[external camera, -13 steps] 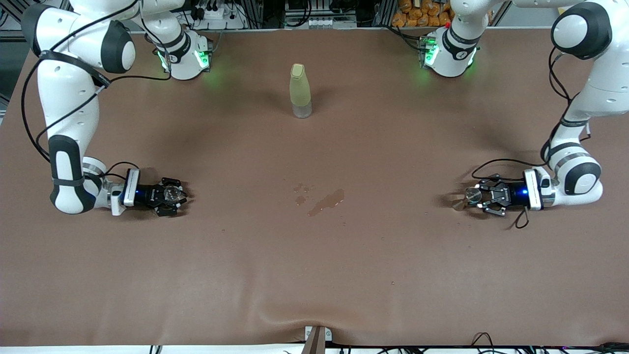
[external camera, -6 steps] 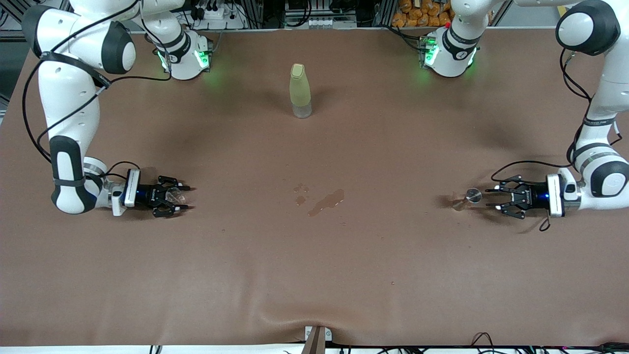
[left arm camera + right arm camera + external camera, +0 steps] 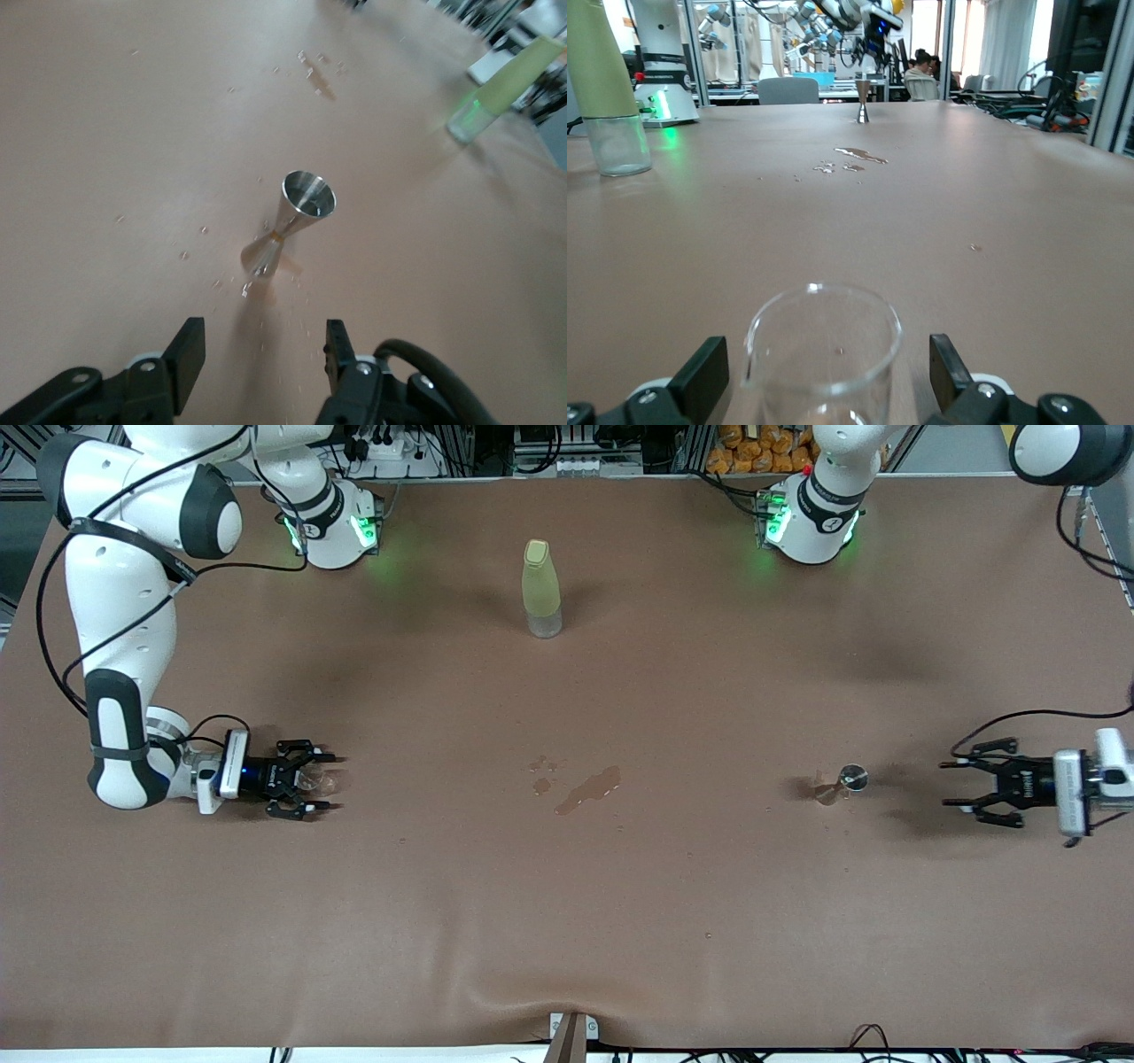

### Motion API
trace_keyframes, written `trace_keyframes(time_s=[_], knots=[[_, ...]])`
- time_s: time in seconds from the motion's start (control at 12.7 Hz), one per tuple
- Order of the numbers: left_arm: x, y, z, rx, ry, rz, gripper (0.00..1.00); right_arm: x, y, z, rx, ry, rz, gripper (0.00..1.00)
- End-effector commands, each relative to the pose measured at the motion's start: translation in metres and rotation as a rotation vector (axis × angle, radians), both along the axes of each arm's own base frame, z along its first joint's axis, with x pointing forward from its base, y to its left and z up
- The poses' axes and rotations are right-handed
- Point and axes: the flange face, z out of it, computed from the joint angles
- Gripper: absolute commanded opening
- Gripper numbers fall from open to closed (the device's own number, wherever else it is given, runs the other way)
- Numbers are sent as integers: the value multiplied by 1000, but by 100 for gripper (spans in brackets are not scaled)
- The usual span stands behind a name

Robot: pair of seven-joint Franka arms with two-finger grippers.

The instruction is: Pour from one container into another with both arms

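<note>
Though unheld, cup (image 3: 822,354) between right tool (image 3: 824,376) (spread).

The left gripper (image 3: 955,783), which a second before had been closed around the stemmed glass (image 3: 849,781), let go of it with its fingers spread and drew back toward the left arm's end of the tabletop, ending well apart from the glass. The glass was left standing upright on its own. At the right arm's end, the right gripper (image 3: 326,782) went from being clamped on the squat clear cup (image 3: 312,781) to having its fingers (image 3: 950,365) parted on either side of it, and it slid back slightly, so that the cup stood free between the fingertips.
</note>
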Motion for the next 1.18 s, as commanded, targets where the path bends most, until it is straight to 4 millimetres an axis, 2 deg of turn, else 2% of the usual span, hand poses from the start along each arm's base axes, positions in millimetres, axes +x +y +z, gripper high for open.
trace_keyframes(time_s=[0.0,0.08,0.16,0.24,0.31,0.47,0.63,0.79,1.02,1.1], knots=[[6,-30,63,196,72,4,70,-10,-33,5,-50,34,2,100],[9,-48,95,285,83,13,72,-8,-45,15,-93,93,7,100],[10,-58,117,352,116,62,74,-6,-62,27,-149,160,8,100],[10,-71,138,406,147,123,82,0,-73,42,-201,230,11,100],[10,-80,150,441,189,191,86,4,-85,57,-253,298,4,100],[9,-83,175,471,215,303,96,11,-106,93,-352,425,-34,100],[5,-77,208,495,183,397,97,19,-121,135,-443,537,-100,100],[-3,-88,247,576,215,539,97,21,-126,178,-512,638,-150,100],[-11,-138,293,711,169,596,100,19,-126,257,-626,777,-260,100],[-13,-164,302,761,158,618,100,18,-124,283,-660,822,-308,100]])
